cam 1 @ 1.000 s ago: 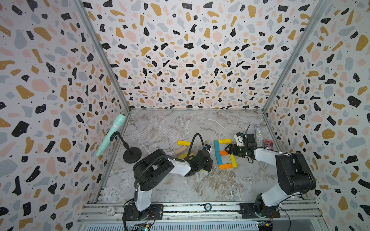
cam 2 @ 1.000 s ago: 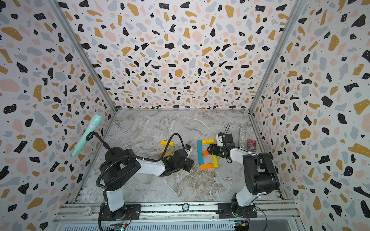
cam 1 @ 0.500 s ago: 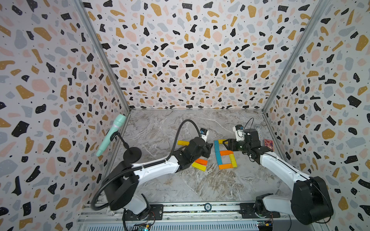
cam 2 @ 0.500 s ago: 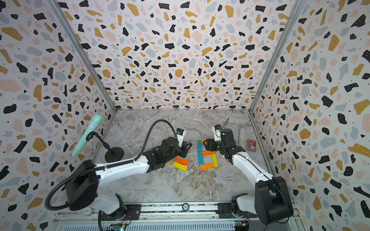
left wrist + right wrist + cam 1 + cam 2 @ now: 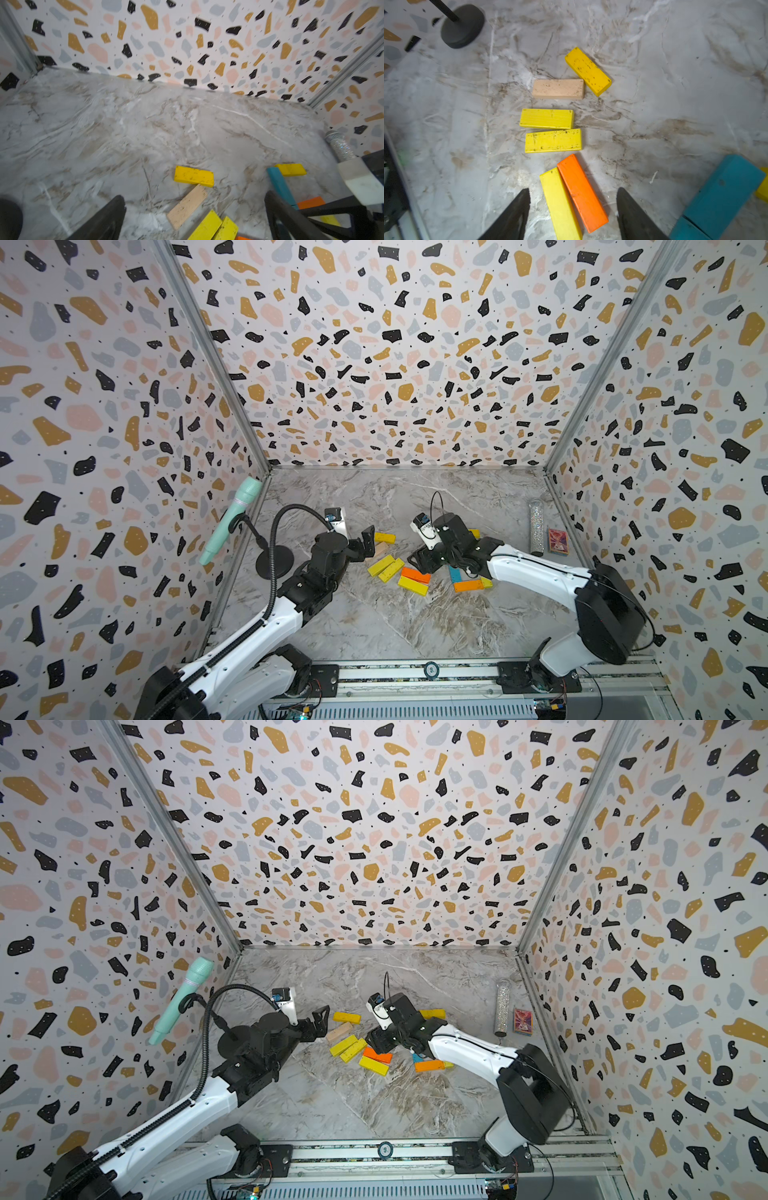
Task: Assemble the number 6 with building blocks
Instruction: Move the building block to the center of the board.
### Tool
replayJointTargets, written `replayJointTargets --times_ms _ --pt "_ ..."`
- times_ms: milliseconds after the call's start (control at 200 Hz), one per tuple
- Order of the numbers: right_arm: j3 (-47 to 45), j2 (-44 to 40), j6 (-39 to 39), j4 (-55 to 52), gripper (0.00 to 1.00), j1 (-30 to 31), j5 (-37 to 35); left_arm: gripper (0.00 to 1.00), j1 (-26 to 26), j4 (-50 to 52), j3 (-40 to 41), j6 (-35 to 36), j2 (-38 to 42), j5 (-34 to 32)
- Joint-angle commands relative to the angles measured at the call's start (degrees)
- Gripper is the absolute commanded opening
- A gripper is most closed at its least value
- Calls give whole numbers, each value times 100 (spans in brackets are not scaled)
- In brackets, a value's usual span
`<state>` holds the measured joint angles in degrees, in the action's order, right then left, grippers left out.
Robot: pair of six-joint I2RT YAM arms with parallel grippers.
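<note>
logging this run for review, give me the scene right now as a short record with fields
left gripper: open, empty, beside the beige block
right gripper: open, over an orange block and a yellow block lying side by side
started figure: teal, orange and yellow blocks, partly hidden under the right arm
set aside: glitter tube and red box

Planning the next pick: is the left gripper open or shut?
Open: the left gripper shows its fingers wide apart, gripping nothing.
</note>
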<state>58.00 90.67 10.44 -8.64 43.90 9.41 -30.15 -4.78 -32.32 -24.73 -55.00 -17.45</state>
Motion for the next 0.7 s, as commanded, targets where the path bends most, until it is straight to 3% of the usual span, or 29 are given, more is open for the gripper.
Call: replayJointTargets --times_ms 0,150,340,481,696 --pt "415 323 -242 -202 67 29 -52 99 538 -747 331 -456 -57 586" --pt "711 696 -538 -534 66 106 -212 99 1113 -1412 471 -643 -497 1290" --pt "785 885 -937 -983 61 142 -155 99 1154 -1453 435 -140 -869 1192" --pt "684 851 -763 -1321 49 172 -796 99 1161 -1947 876 -254 -772 1136" --pt "479 769 -1139 -1493 54 307 -903 100 1196 -1955 966 -255 -538 1200"
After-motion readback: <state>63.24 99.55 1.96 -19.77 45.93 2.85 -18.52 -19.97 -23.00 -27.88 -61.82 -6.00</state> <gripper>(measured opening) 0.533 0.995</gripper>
